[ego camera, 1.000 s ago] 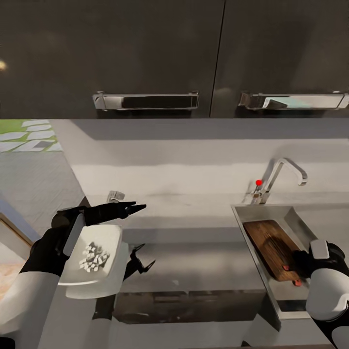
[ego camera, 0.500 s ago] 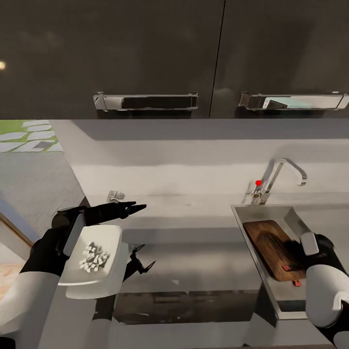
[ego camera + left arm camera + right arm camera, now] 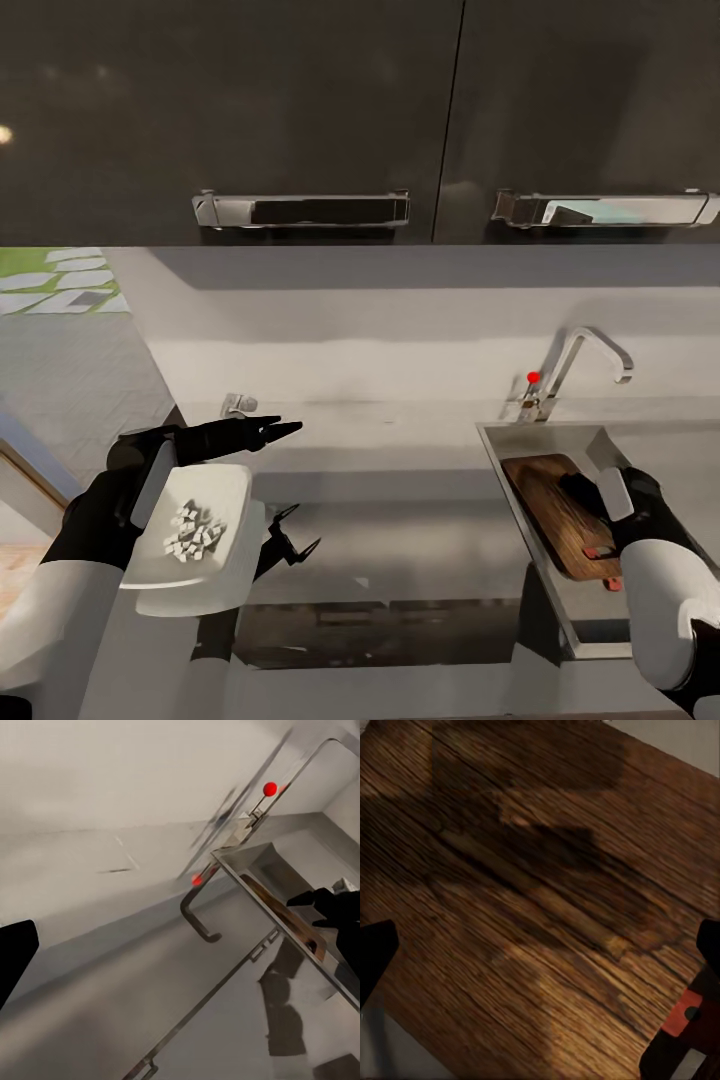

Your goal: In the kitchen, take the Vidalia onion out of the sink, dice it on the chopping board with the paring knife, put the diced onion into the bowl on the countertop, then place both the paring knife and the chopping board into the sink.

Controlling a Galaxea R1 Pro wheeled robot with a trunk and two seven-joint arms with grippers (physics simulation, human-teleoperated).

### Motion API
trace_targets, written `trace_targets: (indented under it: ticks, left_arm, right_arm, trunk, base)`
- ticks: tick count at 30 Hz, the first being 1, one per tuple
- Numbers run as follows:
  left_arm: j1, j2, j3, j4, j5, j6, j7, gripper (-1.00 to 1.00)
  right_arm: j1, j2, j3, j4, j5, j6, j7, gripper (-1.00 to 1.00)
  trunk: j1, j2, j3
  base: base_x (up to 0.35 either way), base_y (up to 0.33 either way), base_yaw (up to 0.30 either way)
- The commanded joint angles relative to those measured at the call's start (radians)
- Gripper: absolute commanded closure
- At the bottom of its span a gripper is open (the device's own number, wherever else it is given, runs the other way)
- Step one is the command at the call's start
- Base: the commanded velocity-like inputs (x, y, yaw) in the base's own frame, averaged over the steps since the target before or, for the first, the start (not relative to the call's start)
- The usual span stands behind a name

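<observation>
The white bowl (image 3: pixel 205 560) holding diced onion (image 3: pixel 195 530) sits on the light grey countertop (image 3: pixel 400 520) at the left. My left gripper (image 3: pixel 272 430) hovers open just beyond the bowl, and both of its fingers (image 3: pixel 13 954) show in the left wrist view. At the right, the chopping board (image 3: pixel 545 500) lies inside the sink (image 3: pixel 500 432). My right gripper (image 3: pixel 578 488) is open just above the board (image 3: pixel 532 892), with nothing between its fingers. Red-brown bits of the paring knife (image 3: pixel 592 552) show at the board's near end, mostly hidden by my right arm, and again (image 3: pixel 682 1014) in the right wrist view.
A chrome faucet (image 3: pixel 590 345) with a red-tipped lever (image 3: pixel 533 377) rises behind the sink. Dark upper cabinets with steel handles (image 3: pixel 300 208) hang overhead. A small wall fitting (image 3: pixel 237 404) sits behind my left gripper. The counter ends at the left near a tiled floor.
My right arm has swung left and toward the back of the sink, bringing the open gripper over the middle of the board. The left arm and bowl have not moved.
</observation>
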Motion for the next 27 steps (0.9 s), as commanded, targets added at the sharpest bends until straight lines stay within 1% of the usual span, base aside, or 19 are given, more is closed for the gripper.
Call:
trace_targets:
  ticks: [1,2,3,5,6,9,10,14,17,27]
  left_arm:
    - [-0.001,0.000,0.000,0.000,0.004,0.006,-0.001,-1.00]
    - [-0.001,0.000,0.000,0.000,0.004,0.006,-0.001,-1.00]
    - [-0.001,0.000,0.001,0.000,0.004,0.006,-0.001,-1.00]
    - [-0.001,0.000,0.000,0.000,0.004,0.006,-0.001,-1.00]
    - [-0.001,0.000,0.000,0.000,0.004,0.006,-0.001,-1.00]
    - [-0.001,0.000,0.000,0.000,0.004,0.006,-0.001,-1.00]
    - [-0.001,0.000,0.000,0.000,0.004,0.006,-0.001,-1.00]
    - [-0.001,0.000,0.001,0.000,0.004,0.006,-0.001,-1.00]
    - [-0.001,0.000,0.001,0.000,0.004,0.006,-0.001,-1.00]
    - [-0.001,0.000,0.001,0.000,0.004,0.006,-0.001,-1.00]
  right_arm:
    - [-0.001,0.000,0.020,-0.002,-0.010,0.002,0.001,-1.00]
    - [-0.001,0.000,0.031,-0.002,-0.010,0.002,0.008,-1.00]
    - [-0.001,0.000,0.055,-0.003,-0.010,0.003,0.024,-1.00]
    - [-0.001,0.000,0.080,-0.004,-0.010,0.003,0.043,-1.00]
    - [-0.001,0.000,0.107,-0.006,-0.010,0.003,0.062,-1.00]
    - [-0.001,0.000,0.142,-0.007,-0.010,0.004,0.081,-1.00]
    - [-0.001,0.000,0.159,-0.008,-0.010,0.004,0.089,-1.00]
    - [-0.001,0.000,0.180,-0.009,-0.010,0.005,0.098,-1.00]
    - [-0.001,0.000,0.186,-0.011,-0.010,0.005,0.100,-1.00]
    - [-0.001,0.000,0.192,-0.013,-0.010,0.005,0.102,-1.00]
  trunk:
    - [0.001,-0.002,-0.002]
    - [0.001,-0.002,-0.002]
    - [0.001,-0.002,-0.002]
    - [0.001,-0.002,-0.002]
    - [0.001,-0.002,-0.002]
    - [0.001,-0.002,-0.002]
    - [0.001,-0.002,-0.002]
    - [0.001,-0.002,-0.002]
    - [0.001,-0.002,0.001]
    - [0.001,-0.002,0.015]
  base:
    - [0.000,0.000,0.000]
    - [0.000,0.000,0.000]
    - [0.000,0.000,0.000]
    - [0.000,0.000,0.000]
    - [0.000,0.000,0.000]
    - [0.000,0.000,0.000]
    - [0.000,0.000,0.000]
    - [0.000,0.000,0.000]
    - [0.000,0.000,0.000]
    - [0.000,0.000,0.000]
